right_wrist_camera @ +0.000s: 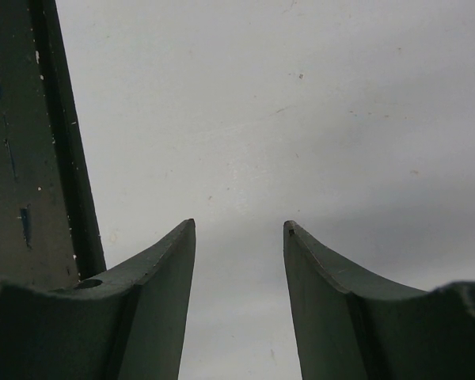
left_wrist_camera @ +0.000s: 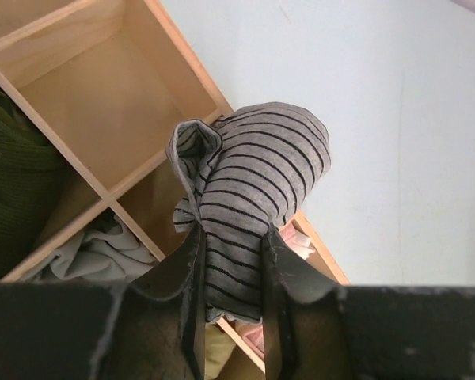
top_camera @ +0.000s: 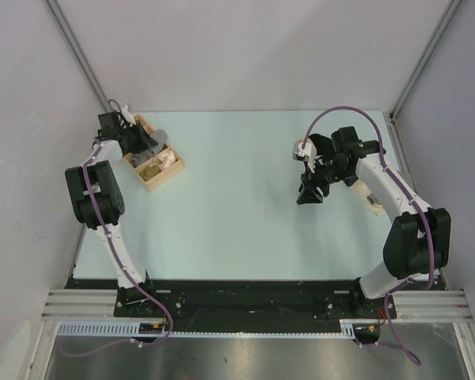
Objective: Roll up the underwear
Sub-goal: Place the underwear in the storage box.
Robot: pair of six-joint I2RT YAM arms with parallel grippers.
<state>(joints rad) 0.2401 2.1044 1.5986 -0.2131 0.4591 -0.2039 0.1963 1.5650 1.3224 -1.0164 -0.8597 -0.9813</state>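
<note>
The underwear (left_wrist_camera: 257, 170), a grey knit with thin dark stripes, is bunched into a rounded bundle. It hangs over the wooden box's (left_wrist_camera: 111, 186) edge with my left gripper (left_wrist_camera: 235, 231) shut on its lower end, a finger on each side. From above, the left gripper (top_camera: 146, 142) is over the box (top_camera: 165, 178) at the table's far left, with a bit of the underwear (top_camera: 161, 135) showing grey beside it. My right gripper (top_camera: 310, 194) hovers over the right half of the table. In its wrist view the right gripper (right_wrist_camera: 239, 226) stands open with nothing between its fingers.
The box has several compartments. One compartment (left_wrist_camera: 103, 87) shows a bare floor, while others hold a dark green cloth (left_wrist_camera: 8, 174), a grey cloth (left_wrist_camera: 103, 253) and a pink cloth (left_wrist_camera: 305, 241). Grey walls with metal frame posts (top_camera: 75, 47) enclose the pale table (top_camera: 237, 229).
</note>
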